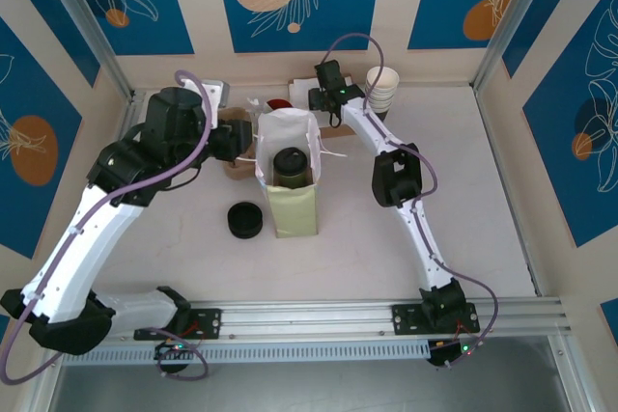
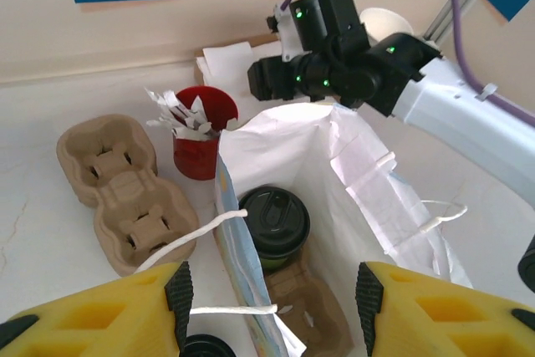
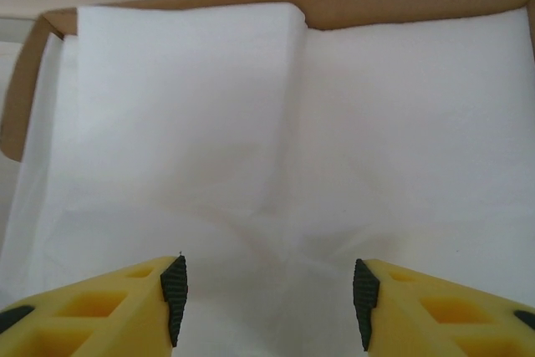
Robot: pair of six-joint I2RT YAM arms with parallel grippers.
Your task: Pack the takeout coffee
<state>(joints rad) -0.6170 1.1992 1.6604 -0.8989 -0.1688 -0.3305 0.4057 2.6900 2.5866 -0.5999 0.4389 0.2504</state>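
The takeout coffee (image 2: 274, 219), olive-green with a round black lid, stands upright inside the open white paper bag (image 2: 368, 181) on a brown cardboard carrier (image 2: 326, 311). In the top view the coffee (image 1: 290, 162) sits in the bag (image 1: 293, 209) at mid-table. My left gripper (image 2: 272, 303) hovers open above the bag's mouth and left edge, holding nothing; it is beside the bag's left side (image 1: 238, 142). My right gripper (image 3: 267, 303) is open over white napkins (image 3: 276, 140) in a brown box at the back of the table (image 1: 311, 96).
A brown cup carrier (image 2: 125, 194) and a red cup of sachets (image 2: 201, 127) stand left of the bag. A low stack of black lids (image 1: 245, 220) lies front-left of it. Cream lidless cups (image 1: 382, 89) stand at the back right. The bag's string handles (image 2: 192, 236) hang loose.
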